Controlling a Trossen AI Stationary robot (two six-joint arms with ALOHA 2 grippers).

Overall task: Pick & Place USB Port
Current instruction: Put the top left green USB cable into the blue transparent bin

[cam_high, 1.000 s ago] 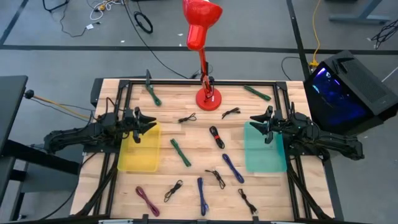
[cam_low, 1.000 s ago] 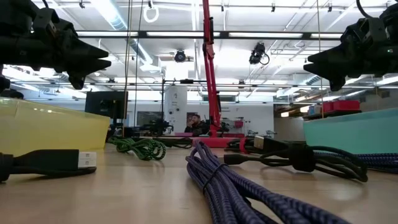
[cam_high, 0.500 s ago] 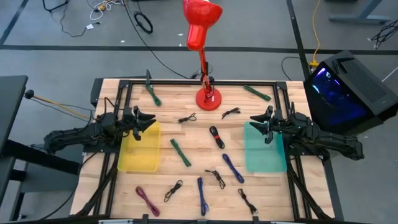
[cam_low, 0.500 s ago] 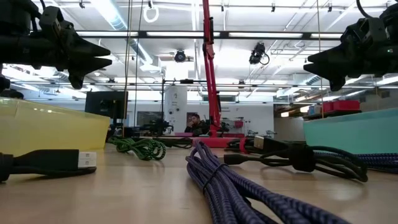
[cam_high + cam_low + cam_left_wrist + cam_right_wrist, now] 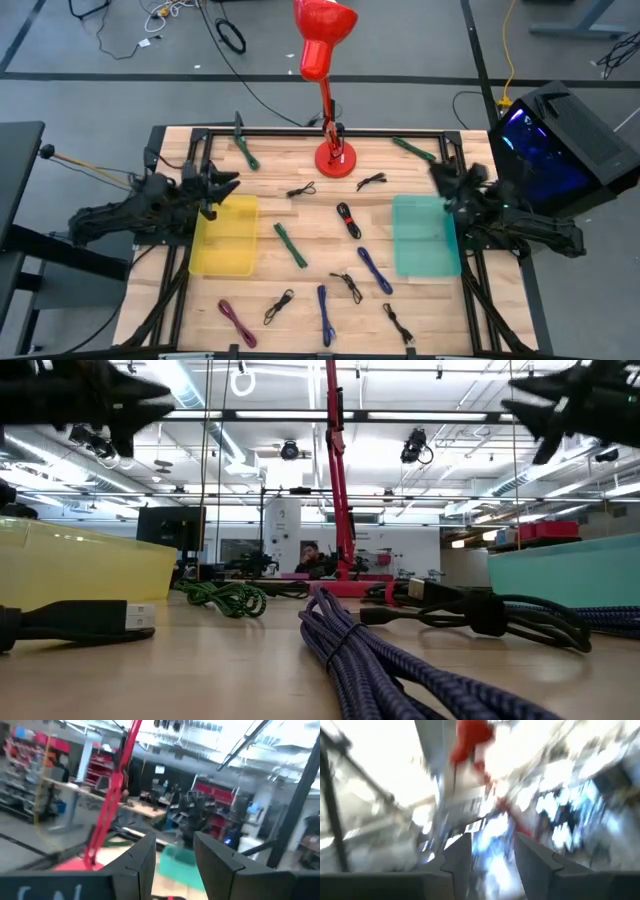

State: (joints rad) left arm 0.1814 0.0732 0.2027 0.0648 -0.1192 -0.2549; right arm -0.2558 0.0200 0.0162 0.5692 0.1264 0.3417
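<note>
Several coiled USB cables lie flat on the wooden table: a green one (image 5: pixel 290 245), a red-black one (image 5: pixel 347 218), blue ones (image 5: pixel 375 268) (image 5: pixel 324 315), black ones (image 5: pixel 347 285) (image 5: pixel 280 305) and a maroon one (image 5: pixel 237 322). A yellow tray (image 5: pixel 225 240) sits at the left and a teal tray (image 5: pixel 425 240) at the right. My left gripper (image 5: pixel 228 182) (image 5: pixel 172 852) hovers open over the yellow tray's far edge. My right gripper (image 5: pixel 438 176) (image 5: pixel 492 851) is open, raised beyond the teal tray's far right corner. Neither holds anything.
A red lamp stands on its base (image 5: pixel 335 158) at the table's far middle, its pole (image 5: pixel 338 470) rising high. More cables lie near the far edge: green (image 5: pixel 245 155) (image 5: pixel 413 148) and black (image 5: pixel 301 190) (image 5: pixel 371 181). A black frame (image 5: pixel 300 131) rims the table.
Both grippers have risen and tipped upward. The left one has drawn slightly toward the far-left. The right one has swung off the teal tray toward the table's far-right corner. No cable has moved.
</note>
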